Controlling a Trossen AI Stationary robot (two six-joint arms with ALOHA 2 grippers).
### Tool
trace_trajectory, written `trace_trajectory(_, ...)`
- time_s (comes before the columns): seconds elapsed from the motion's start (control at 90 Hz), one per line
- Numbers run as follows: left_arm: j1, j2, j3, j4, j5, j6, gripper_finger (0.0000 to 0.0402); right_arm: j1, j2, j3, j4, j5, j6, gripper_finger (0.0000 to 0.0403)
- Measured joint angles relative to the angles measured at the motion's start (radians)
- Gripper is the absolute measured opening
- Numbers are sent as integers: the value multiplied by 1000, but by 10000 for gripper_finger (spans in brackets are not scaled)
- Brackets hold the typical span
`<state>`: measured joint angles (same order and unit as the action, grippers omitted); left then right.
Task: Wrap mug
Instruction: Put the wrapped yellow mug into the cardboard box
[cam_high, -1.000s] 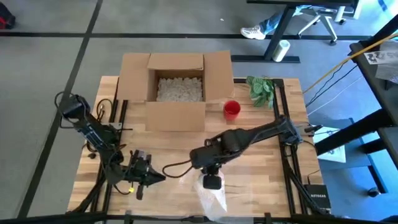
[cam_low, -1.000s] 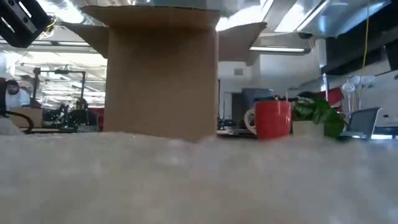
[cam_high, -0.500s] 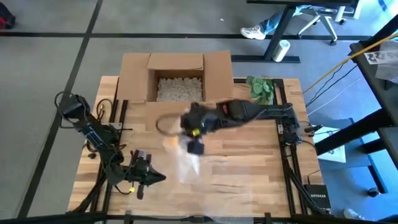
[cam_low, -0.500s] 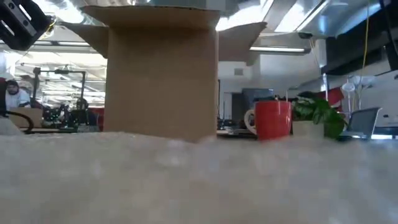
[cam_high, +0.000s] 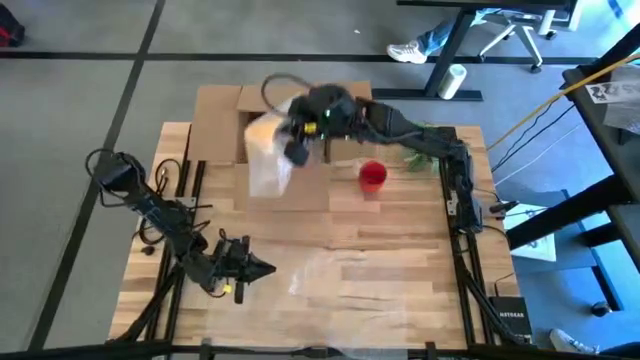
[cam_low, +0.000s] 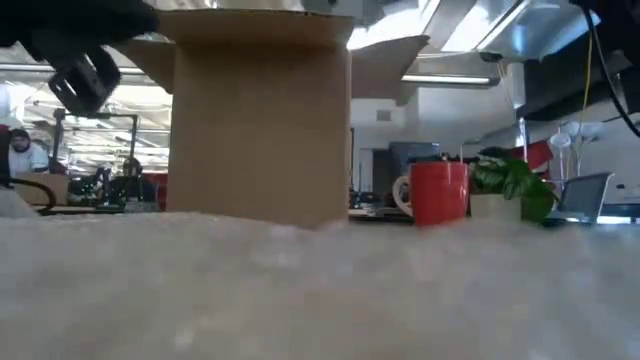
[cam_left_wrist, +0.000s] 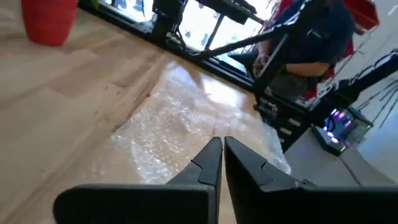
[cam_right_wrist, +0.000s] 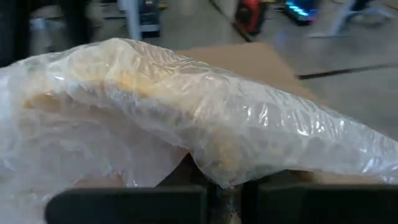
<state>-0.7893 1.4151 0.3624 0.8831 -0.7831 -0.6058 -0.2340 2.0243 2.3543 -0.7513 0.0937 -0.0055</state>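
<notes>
Over the box (cam_high: 285, 125), right tool (cam_high: 297, 150) clamps bubble wrap (cam_right_wrist: 186, 112); left tool (cam_left_wrist: 219, 152) closed, low above the surface (cam_high: 400, 260); mug (cam_high: 372, 176) untouched.

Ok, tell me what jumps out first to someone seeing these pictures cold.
The right hand stands out first: it hangs over the open cardboard box at the table's far side, shut on a sheet of bubble wrap that droops from it. Next is the red mug, upright and bare on the wood just right of the box. The left hand waits shut near the front left, beside a second sheet of wrap lying flat.
</notes>
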Motion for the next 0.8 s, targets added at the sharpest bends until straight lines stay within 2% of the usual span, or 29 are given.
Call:
trace_trajectory(0.067, 23, 0, -35, 68, 42, 23, 0, -47, 1, -1, -8, -10, 4, 8)
trace_trajectory(0.167, 63, 0, -89, 156, 115, 39, 0, -104, 2, -41, -22, -103, 20, 8)
trace_trajectory(0.311, 111, -1, -134, 210, 200, 34, 0, -129, 9, -126, -88, -153, -17, 8)
trace_trajectory(0.533, 163, -3, -139, 213, 240, 29, 0, -145, 68, -181, -119, -178, -77, 8)
trace_trajectory(0.8, 209, -6, -139, 207, 286, 17, 0, -153, 148, -182, -276, -194, -101, 8)
